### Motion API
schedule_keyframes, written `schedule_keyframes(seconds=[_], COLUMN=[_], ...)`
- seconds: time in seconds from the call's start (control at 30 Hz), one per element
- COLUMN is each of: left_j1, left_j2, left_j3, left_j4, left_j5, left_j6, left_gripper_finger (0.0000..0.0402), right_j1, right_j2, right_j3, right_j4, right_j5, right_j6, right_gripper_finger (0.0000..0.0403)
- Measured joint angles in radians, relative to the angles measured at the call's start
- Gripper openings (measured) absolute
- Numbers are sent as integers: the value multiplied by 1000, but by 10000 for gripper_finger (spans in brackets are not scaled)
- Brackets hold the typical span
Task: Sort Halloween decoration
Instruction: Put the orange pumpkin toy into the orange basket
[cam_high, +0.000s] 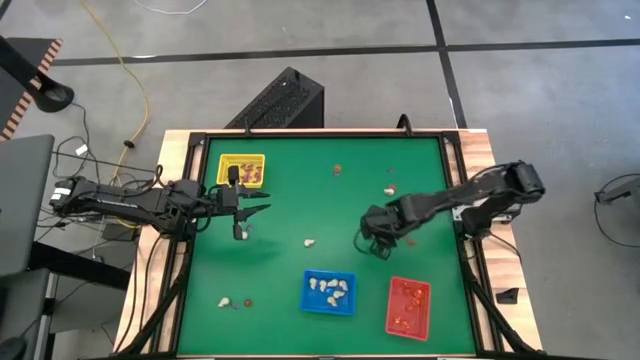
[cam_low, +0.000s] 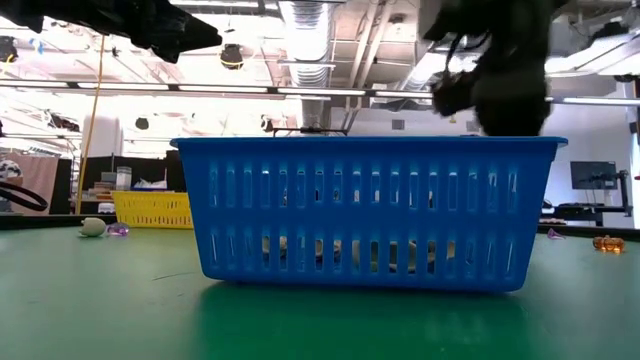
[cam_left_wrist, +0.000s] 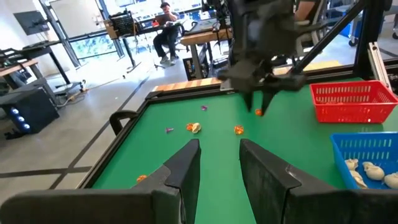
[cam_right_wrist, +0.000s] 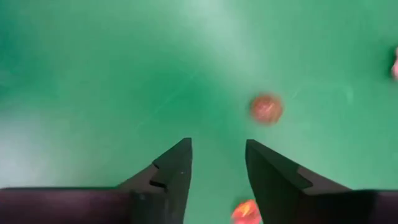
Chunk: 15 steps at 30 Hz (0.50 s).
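Note:
The Halloween decoration lies scattered on the green table (cam_high: 300, 210): a cream trinket (cam_left_wrist: 194, 127), an orange one (cam_left_wrist: 238, 129), purple ones (cam_left_wrist: 169, 130) and whitish ones (cam_high: 309, 242). My right gripper (cam_right_wrist: 217, 146) points down over the mat right of centre (cam_high: 378, 245), open, nothing between its tips. An orange trinket (cam_right_wrist: 266, 107) lies on the mat just beyond its fingers, and another (cam_right_wrist: 247, 211) shows beside one finger. My left gripper (cam_left_wrist: 219, 146) waits level near the yellow tray (cam_high: 242, 170), open and empty.
A blue tray (cam_high: 329, 292) with whitish trinkets and a red tray (cam_high: 409, 305) with orange ones stand near the front edge. The yellow tray at the far left holds dark pieces. A cream and a dark trinket (cam_high: 225, 301) lie front left. A person sits beyond the table (cam_left_wrist: 166, 28).

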Motion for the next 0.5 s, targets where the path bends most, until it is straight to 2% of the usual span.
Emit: schedule_keyframes(seconds=[0.23,0.5], left_j1=[0,0], left_j2=[0,0], left_j3=[0,0], left_j4=[-11,-27], left_j5=[0,0], left_j6=[0,0], left_gripper_finger=[103,103], right_j1=[-142,-210], right_j2=[86,176], right_j3=[-1,-1], right_j4=[-6,7], right_j5=[-4,-30], right_j6=[-157,-239], right_gripper_finger=[227,230])
